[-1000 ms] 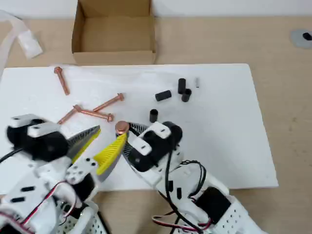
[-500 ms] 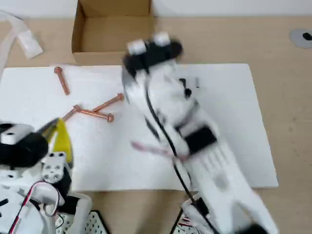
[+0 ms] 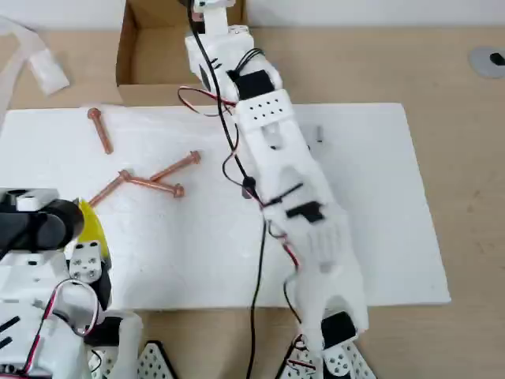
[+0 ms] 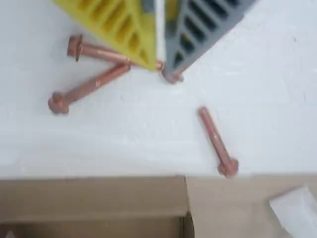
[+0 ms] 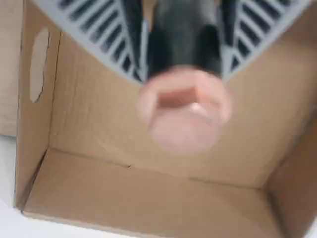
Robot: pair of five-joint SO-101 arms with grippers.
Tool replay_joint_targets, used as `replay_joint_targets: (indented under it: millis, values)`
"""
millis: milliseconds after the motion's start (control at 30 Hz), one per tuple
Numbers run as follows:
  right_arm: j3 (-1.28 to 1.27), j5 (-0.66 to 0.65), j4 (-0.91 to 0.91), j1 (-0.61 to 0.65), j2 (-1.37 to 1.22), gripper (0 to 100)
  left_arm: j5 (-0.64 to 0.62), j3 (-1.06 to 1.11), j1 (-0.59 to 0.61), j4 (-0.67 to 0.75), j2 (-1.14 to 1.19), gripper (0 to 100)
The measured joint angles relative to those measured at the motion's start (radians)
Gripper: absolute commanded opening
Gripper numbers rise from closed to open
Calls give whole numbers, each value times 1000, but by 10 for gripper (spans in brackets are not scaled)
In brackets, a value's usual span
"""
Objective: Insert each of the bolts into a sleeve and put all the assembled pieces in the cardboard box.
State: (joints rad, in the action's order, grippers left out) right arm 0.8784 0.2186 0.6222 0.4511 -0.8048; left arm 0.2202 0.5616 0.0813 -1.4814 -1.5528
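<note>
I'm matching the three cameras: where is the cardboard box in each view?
High view: cardboard box at the top edge, beyond the white sheet.
Left wrist view: its outer wall, past the sheet's edge near a lone bolt.
Right wrist view: its inside, behind the right tool's sleeved bolt.
Shared landmark: the sheet's edge.

In your right wrist view the bolt head (image 5: 184,110) is a blur close to the lens, and the sleeve (image 5: 183,39) runs off the edge. From above, your right arm (image 3: 276,158) covers part of the white board (image 3: 379,237).
</note>
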Motion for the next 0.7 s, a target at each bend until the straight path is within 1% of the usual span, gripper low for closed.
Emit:
replay_joint_targets:
  millis: [33, 233, 333, 400, 533, 633, 700]
  values:
    - [83, -2, 0, -9, -80, 9, 0, 18, 0, 0, -21, 9]
    - [511, -104, 5, -55, -485, 13, 57, 143, 0, 0, -170, 10]
    - [655, -170, 61, -57, -618, 13, 80, 198, 0, 0, -242, 11]
    - [687, -192, 109, -55, -654, 13, 81, 224, 0, 0, -265, 20]
    - [715, -219, 170, -55, -657, 20, 81, 264, 0, 2, -265, 144]
    - [729, -226, 224, -55, -655, 111, 83, 301, 0, 2, -265, 228]
    - [743, -249, 267, -55, -654, 186, 75, 330, 0, 18, -265, 253]
